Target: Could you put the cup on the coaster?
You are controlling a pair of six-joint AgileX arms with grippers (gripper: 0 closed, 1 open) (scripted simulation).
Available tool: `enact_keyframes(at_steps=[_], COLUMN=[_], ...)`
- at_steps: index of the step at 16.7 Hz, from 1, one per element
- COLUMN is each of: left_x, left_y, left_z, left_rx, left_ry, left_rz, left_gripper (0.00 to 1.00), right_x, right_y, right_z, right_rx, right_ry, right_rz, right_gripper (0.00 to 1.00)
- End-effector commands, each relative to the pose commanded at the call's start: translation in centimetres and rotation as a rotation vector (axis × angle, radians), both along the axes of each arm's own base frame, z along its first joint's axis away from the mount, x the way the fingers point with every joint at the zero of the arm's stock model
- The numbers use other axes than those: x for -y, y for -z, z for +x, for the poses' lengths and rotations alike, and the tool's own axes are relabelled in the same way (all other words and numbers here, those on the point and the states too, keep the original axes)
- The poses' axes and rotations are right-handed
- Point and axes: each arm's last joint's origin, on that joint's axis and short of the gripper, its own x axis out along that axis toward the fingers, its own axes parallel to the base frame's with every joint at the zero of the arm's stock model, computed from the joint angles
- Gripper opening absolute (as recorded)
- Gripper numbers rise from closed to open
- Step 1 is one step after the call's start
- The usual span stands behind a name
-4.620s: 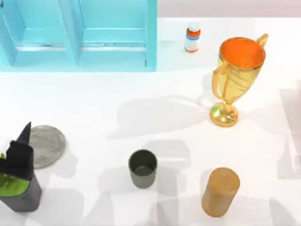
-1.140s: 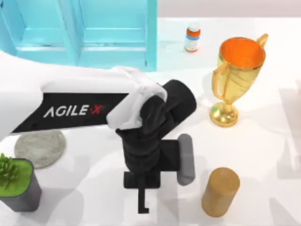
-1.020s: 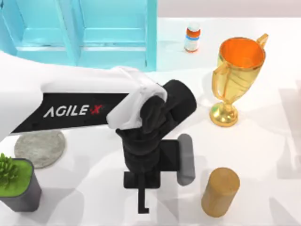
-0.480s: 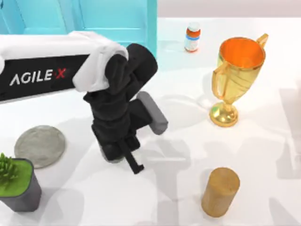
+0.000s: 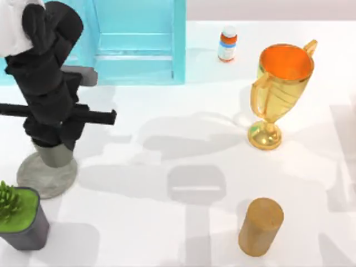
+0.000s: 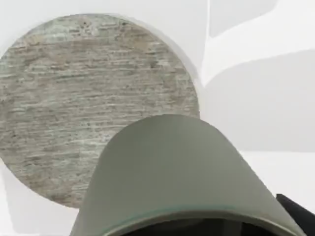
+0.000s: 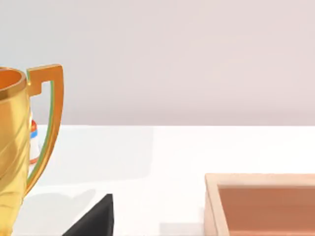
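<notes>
The dark grey-green cup (image 5: 54,156) hangs under my left gripper (image 5: 51,139), which is shut on it at the table's left side. It sits over the far part of the round grey mottled coaster (image 5: 47,179). I cannot tell whether cup and coaster touch. In the left wrist view the cup's wall (image 6: 172,167) is close up, with the coaster (image 6: 74,98) right beyond it, partly covered by the cup. A dark fingertip (image 6: 298,211) shows at the cup's rim. My right arm is parked.
A gold trophy (image 5: 278,89) stands at the right, a tan wooden cylinder (image 5: 260,225) near the front right, a pill bottle (image 5: 227,43) at the back. A blue cabinet (image 5: 139,39) fills the back left. A potted plant (image 5: 19,219) is just in front of the coaster. The right wrist view shows the trophy (image 7: 12,147) and a wooden box (image 7: 266,201).
My left arm has carried the cup from the table's middle leftward to above the coaster. The place where the cup stood is now bare.
</notes>
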Motion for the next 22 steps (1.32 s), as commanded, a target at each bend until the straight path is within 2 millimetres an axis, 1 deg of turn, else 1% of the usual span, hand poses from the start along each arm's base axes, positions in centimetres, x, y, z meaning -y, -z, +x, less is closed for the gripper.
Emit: enact_keyframes(at_steps=[2,3,9,22], left_x=[-1.7,-2.1,-2.1,-2.5], left_y=[-0.9,-1.1,-0.8,2.9], left_z=[0.3,0.3,0.3,0.6], left_rx=[0.015,0.019,0.016,0.019], left_ry=[-0.109,-0.132,-0.13,-0.135], left_rz=[-0.01,-0.013,-0.011,-0.013], left_gripper=[0.0,0.0,0.0,0.0], right_x=[0.0,0.0,0.0,0.0], right_y=[0.0,0.0,0.0,0.0], right_z=[0.0,0.0,0.0,0.0], right_rx=[0.0,0.0,0.0,0.0], right_ry=[0.0,0.0,0.0,0.0], right_rz=[0.0,0.0,0.0,0.0], right_gripper=[1.0,1.0,1.0,1.0])
